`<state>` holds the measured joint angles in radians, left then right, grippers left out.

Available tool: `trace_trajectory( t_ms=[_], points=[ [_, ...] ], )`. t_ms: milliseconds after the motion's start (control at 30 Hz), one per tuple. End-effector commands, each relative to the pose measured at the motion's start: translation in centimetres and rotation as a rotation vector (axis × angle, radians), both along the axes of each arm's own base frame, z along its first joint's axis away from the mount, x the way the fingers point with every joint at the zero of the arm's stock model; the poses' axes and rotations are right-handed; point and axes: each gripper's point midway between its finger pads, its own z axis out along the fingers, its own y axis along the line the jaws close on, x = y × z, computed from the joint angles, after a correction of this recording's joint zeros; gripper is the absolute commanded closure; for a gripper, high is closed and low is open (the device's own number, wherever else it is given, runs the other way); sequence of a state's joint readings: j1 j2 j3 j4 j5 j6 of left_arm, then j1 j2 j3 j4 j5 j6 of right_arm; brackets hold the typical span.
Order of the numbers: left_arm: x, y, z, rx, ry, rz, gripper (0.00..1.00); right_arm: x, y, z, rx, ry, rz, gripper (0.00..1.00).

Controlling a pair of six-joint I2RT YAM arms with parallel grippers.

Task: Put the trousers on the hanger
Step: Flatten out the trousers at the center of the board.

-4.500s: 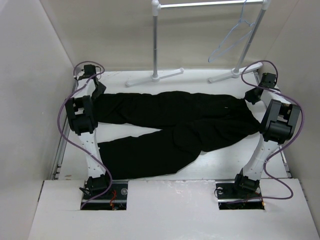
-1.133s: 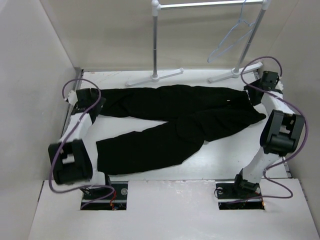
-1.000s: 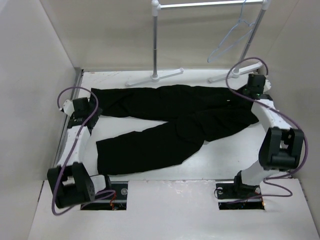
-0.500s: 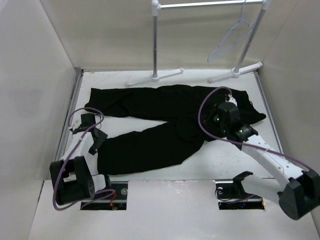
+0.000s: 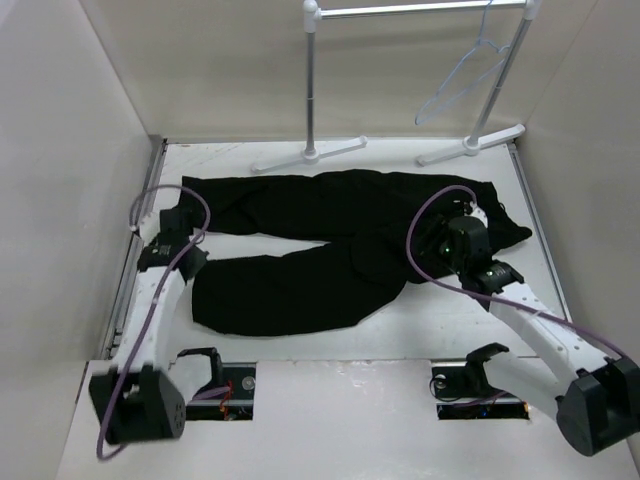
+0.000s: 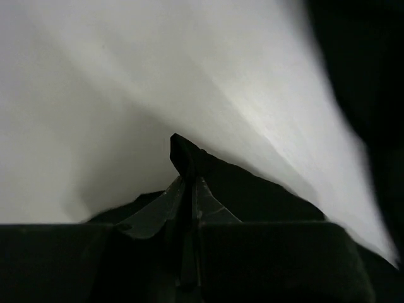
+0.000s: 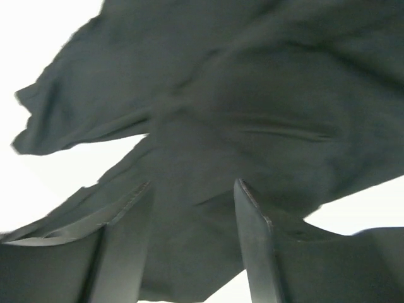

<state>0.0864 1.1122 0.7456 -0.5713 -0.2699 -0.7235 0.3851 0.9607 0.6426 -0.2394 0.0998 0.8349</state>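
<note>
Black trousers (image 5: 330, 212) lay flat on the worktop (image 5: 440, 315), w/ the hanger (image 5: 448, 80) hung on the rack (image 5: 312, 90) rail at the back, well apart. Left fingers (image 6: 154, 211) were pressed together, pinching a bit of trouser fabric. Right fingers (image 7: 252, 240) were spread over the trousers' right end.

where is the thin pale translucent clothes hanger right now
Top view, far right: the pale translucent hanger hangs from the metal rail of the white garment rack, beside its right post, beyond the black fabric trousers.
</note>
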Motion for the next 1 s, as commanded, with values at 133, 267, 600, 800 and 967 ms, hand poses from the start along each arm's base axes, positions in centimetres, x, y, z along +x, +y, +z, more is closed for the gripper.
trace_trajectory(
  t_ms=[133,267,600,800,967],
  points=[
    [-6.9,-0.1,13.3,0.084,-0.135,0.040,0.96,1.5,-3.3,-4.9,-0.034,0.096,-0.120,0.31],
    [-9.9,0.2,15.4,0.087,-0.129,0.080,0.96,1.6,-3.5,-5.1,-0.027,0.093,-0.138,0.28],
    [-2.8,2.2,15.4,0.218,-0.238,0.067,0.94,4.0,-6.2,-5.8,-0.050,0.133,-0.239,0.25],
    [9.4,0.5,18.5,0.103,-0.367,0.012,0.95,6.3,-9.0,-2.1,-0.053,0.085,-0.317,0.41],
    [11.4,-1.6,25.3,0.086,-0.512,-0.078,0.95,6.5,-12.9,1.4,-0.059,0.036,-0.437,0.53]
  ],
)
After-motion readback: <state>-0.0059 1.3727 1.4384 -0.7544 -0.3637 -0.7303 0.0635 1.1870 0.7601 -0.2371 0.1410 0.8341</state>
